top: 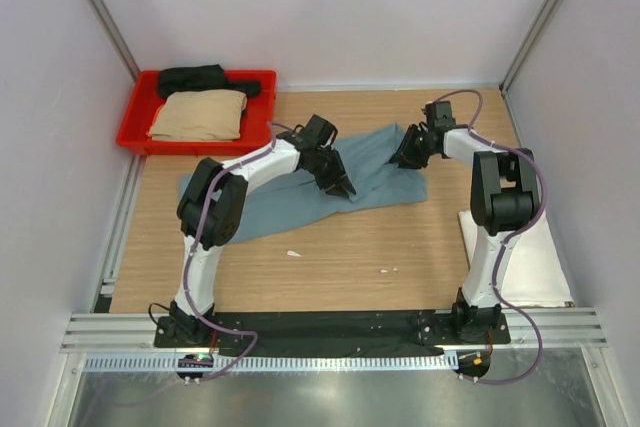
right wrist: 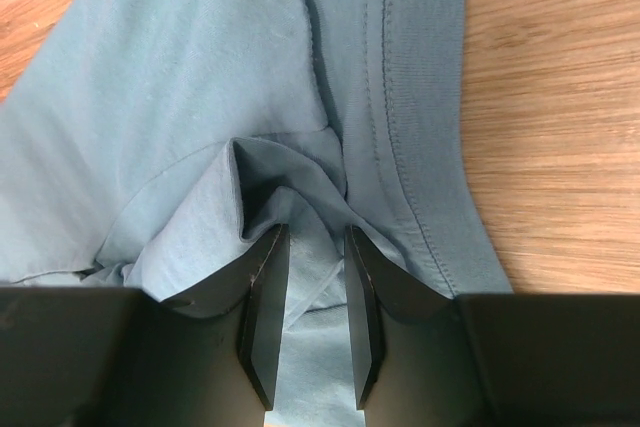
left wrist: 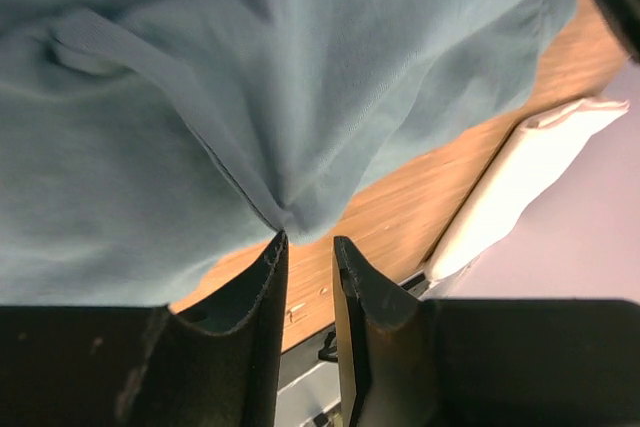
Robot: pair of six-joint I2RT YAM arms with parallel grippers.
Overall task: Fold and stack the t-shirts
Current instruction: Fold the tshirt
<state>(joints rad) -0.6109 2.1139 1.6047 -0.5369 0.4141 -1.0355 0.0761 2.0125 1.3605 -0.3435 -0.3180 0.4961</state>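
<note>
Down at the near edge the two black arm bases (top: pixel 185 325) are mounted at the metal rail in front of the wooden table (top: pixel 350 252). Both arms reach out over it to a dusty teal-blue soft cloth t-shirt (top: pixel 290 205), which lies rumpled across the middle of the table.

The left fingers (left wrist: pixel 255 297) are at the shirt's middle, set narrow. A fold of teal cloth draws to a point right at their tips, yet wood shows in the slit behind, so I cannot tell whether they pinch it.

The right fingers (right wrist: pixel 265 297) are down on the shirt's far right part, by a stitched hem, and are also narrow. Teal cloth shows in the gap and a fold is bunched at the tips; whether it is held or merely lying underneath, I cannot tell.

A folded white t-shirt (top: pixel 545 257) lies at the table's right side, beside the right arm. At the far left, a red plastic tray (top: pixel 135 127) holds a folded tan t-shirt (top: pixel 200 117), with a black t-shirt (top: pixel 205 79) bunched behind it.
</note>
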